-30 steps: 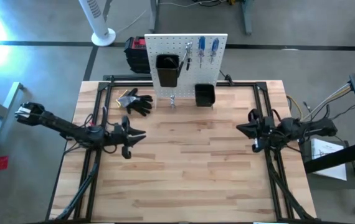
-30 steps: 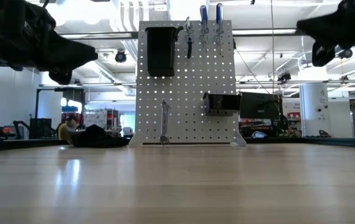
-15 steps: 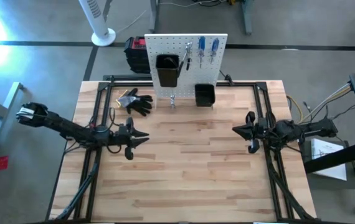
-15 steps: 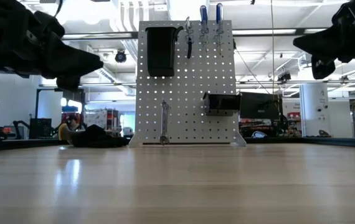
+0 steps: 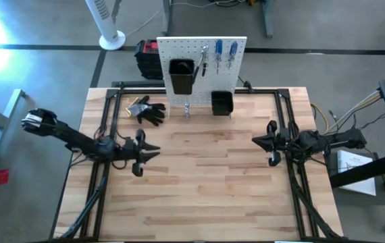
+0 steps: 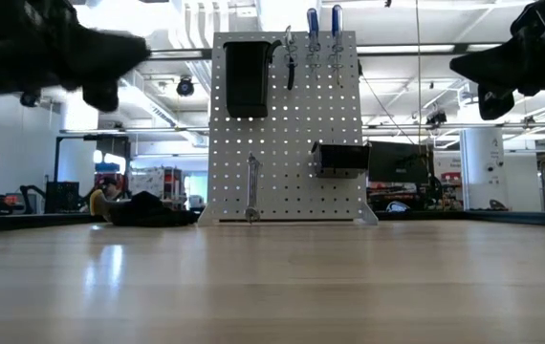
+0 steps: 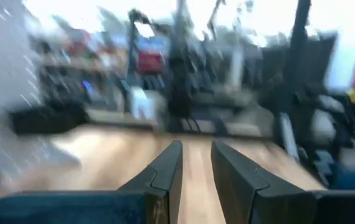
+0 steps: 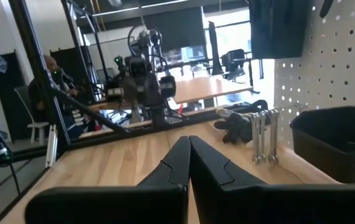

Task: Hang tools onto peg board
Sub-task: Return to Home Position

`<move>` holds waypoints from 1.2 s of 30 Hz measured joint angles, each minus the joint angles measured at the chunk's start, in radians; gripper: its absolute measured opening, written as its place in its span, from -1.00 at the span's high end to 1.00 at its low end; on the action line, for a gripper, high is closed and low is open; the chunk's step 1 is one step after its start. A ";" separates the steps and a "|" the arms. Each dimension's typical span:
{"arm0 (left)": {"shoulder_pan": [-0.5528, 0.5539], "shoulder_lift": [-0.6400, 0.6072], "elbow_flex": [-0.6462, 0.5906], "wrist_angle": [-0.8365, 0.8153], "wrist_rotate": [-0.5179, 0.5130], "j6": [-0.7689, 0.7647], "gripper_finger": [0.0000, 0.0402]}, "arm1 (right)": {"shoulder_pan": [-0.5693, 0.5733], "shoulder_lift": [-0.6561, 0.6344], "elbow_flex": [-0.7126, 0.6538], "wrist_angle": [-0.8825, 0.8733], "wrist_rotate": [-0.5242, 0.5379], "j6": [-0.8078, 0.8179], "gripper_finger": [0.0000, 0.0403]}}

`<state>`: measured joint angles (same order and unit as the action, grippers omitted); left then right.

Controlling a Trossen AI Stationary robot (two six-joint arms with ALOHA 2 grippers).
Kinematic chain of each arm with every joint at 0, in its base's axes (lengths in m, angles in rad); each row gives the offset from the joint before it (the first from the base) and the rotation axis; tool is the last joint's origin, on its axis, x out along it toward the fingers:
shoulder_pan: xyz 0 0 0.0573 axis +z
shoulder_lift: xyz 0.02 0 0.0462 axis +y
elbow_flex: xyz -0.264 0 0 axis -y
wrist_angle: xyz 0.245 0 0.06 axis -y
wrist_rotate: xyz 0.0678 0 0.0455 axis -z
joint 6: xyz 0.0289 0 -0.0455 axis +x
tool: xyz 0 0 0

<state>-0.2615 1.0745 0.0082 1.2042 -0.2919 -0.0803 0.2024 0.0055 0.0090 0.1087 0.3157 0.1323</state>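
left gripper (image 7: 196, 148): fingers narrowly apart | wooden tabletop (image 7: 103, 165) ahead | room beyond blurred

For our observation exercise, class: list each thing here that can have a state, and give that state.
peg board: upright at the far edge of the table.
screwdrivers: hanging, handles up.
pliers: hanging beside them.
wrenches: hanging low on the board.
black bins: mounted on the board.
gloves: lying on the table.
left pincer: open, empty, above the table.
right pincer: shut, empty, above the table.
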 joint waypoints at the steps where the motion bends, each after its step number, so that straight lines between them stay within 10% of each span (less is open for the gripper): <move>1: -0.013 -0.027 0.000 0.017 -0.037 0.025 0.62 | 0.000 0.002 0.000 0.000 0.000 -0.003 1.00; 12: -0.048 -0.458 0.000 -0.391 -0.089 0.173 0.62 | 0.000 0.005 0.000 0.000 0.000 -0.029 1.00; 21: 0.426 -0.531 0.000 -0.473 0.717 0.006 0.63 | 0.000 0.006 0.001 0.000 0.000 -0.029 1.00; 27: 0.481 -0.406 0.002 -0.303 0.717 -0.131 0.63 | 0.000 0.009 0.001 0.000 0.000 -0.029 1.00; 36: 0.470 -0.333 0.006 -0.466 0.684 -0.236 0.63 | 0.000 0.010 0.001 0.000 0.000 -0.029 1.00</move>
<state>0.2085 0.7419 0.0147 0.7378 0.3918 -0.3166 0.2024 0.0151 0.0097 0.1082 0.3153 0.1036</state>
